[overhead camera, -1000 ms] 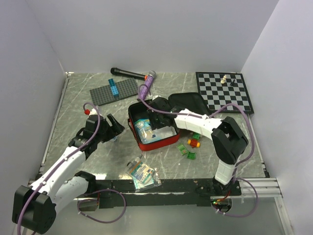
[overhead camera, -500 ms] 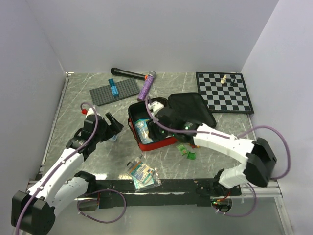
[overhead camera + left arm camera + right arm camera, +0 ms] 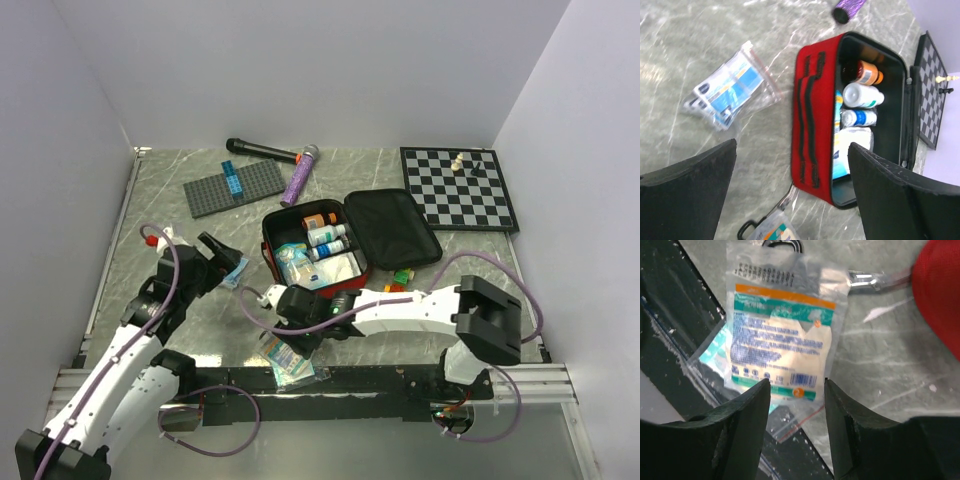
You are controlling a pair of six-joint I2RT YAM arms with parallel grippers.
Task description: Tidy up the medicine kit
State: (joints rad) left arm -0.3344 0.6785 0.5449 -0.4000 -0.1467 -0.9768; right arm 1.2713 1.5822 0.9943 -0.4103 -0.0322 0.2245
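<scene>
The medicine kit [image 3: 308,280] is a red zip case lying open mid-table, its black lid [image 3: 392,226] folded back to the right. Inside stand an orange bottle [image 3: 866,73], two white bottles [image 3: 861,95] and flat packets [image 3: 294,262]. My left gripper [image 3: 216,260] is open to the left of the kit [image 3: 812,120], with nothing between its fingers. A clear bag of blue packets [image 3: 730,93] lies on the table beside it. My right gripper [image 3: 797,384] is open above a cream and green packet [image 3: 782,332] at the front edge, fingers either side of the packet's lower end.
A chessboard [image 3: 460,188] with a few pieces sits at the back right. A grey studded baseplate [image 3: 232,186], a black microphone [image 3: 258,149] and a purple one [image 3: 298,178] lie behind the kit. Small coloured bricks [image 3: 398,281] lie right of it. A black rail [image 3: 675,315] runs along the front edge.
My right arm left the kit and swung to the front edge over the packets. My left gripper opened wider. The bottles in the kit now show.
</scene>
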